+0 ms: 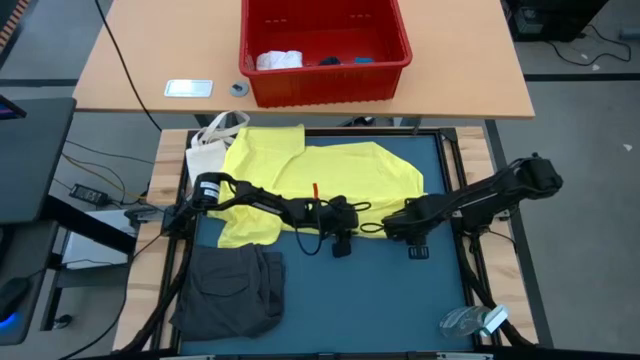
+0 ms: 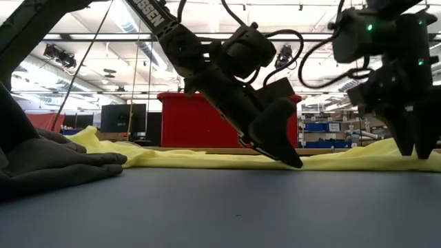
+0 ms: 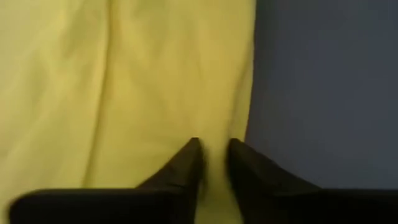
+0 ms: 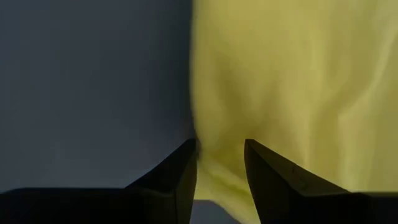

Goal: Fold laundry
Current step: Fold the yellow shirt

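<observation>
A large yellow T-shirt (image 1: 330, 170) lies spread flat on the dark blue table top (image 1: 380, 290). My left gripper (image 1: 341, 242) reaches in from the left to the shirt's near edge, slanting down (image 2: 293, 160). My right gripper (image 1: 413, 243) points down at the same edge, farther right (image 2: 415, 148). The left is closing on yellow cloth; the right is still part open. A folded dark grey garment (image 1: 232, 290) lies at the near left. A white cloth (image 1: 278, 60) and small dark and blue pieces (image 1: 345, 62) lie in the red basket (image 1: 325, 85). My left gripper has yellow cloth (image 3: 214, 171) in the narrow gap between its two fingers, just inside the shirt's near edge (image 3: 249, 112). The fingers slant down from the table's left. The shirt lies on the table; one layer or several, I cannot tell. My right gripper is part open over the cloth at the shirt's near edge (image 4: 217, 183). It comes from above, pointing down, with one finger (image 4: 180, 168) over the bare table side. The shirt lies flat beyond it.
The red basket stands on a wooden table beyond the far edge. A white bag with strap handles (image 1: 212, 142) sits at the far left corner, partly under the shirt. A clear plastic wrapper (image 1: 475, 321) lies near right. Bare table top stretches along the near side.
</observation>
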